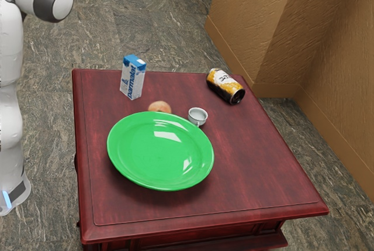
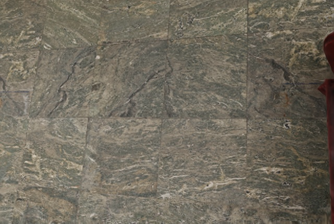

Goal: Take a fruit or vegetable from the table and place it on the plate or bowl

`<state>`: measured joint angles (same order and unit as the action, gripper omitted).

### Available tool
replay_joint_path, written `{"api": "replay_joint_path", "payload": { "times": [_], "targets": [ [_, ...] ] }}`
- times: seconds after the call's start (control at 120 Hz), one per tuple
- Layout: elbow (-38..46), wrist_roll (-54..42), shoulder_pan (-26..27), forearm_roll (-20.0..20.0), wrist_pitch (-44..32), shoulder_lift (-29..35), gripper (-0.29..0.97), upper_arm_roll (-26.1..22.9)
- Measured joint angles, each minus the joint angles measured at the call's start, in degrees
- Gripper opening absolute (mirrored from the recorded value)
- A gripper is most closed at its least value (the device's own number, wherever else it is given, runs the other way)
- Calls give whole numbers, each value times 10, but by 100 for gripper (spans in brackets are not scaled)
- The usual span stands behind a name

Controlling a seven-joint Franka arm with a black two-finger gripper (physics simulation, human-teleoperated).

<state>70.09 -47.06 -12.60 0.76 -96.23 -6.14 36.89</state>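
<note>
Fruit, small, round and orange-pink [image 1: 159, 107], sits on the dark red wooden table [image 1: 251, 163], touching or just beside the far rim of a large green plate [image 1: 160, 150]; the rim hides its lower part. The plate lies flat near the middle of the table and carries nothing. Just beside the plate's far edge, toward the exterior view's right of the fruit, stands a small white cup [image 1: 197, 116], upright with its mouth up. Behind the fruit, a blue and white carton [image 1: 132, 77] stands upright near the table's far edge. Well apart from these, toward the far corner at the exterior view's right, a yellow and black can [image 1: 225, 86] lies on its side.

White arm segments [image 1: 16, 75] rise at the exterior view's left edge, off the table and apart from everything on it. Whether the pincer is released or clenched cannot be told. The wrist view looks down on grey-brown stone floor tiles [image 2: 156, 104], with a sliver of the table's red edge [image 2: 329, 72] at one side. Tan walls [image 1: 327, 40] stand beyond the table.
</note>
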Motion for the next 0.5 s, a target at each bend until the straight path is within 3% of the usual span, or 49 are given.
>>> {"api": "replay_joint_path", "payload": {
  "times": [0.133, 0.292, 0.367, 0.458, 0.5],
  "targets": [
    [9, -10, 1, 54, 86, -1, 66, 20],
    [-11, -20, 8, 71, 141, 6, 66, 21],
    [-108, -25, 73, 43, 171, 55, 66, 10],
    [-67, -28, 115, 26, 202, 22, 66, -13],
    [-50, -28, 176, 21, 211, 0, 66, -16]
  ]
}}
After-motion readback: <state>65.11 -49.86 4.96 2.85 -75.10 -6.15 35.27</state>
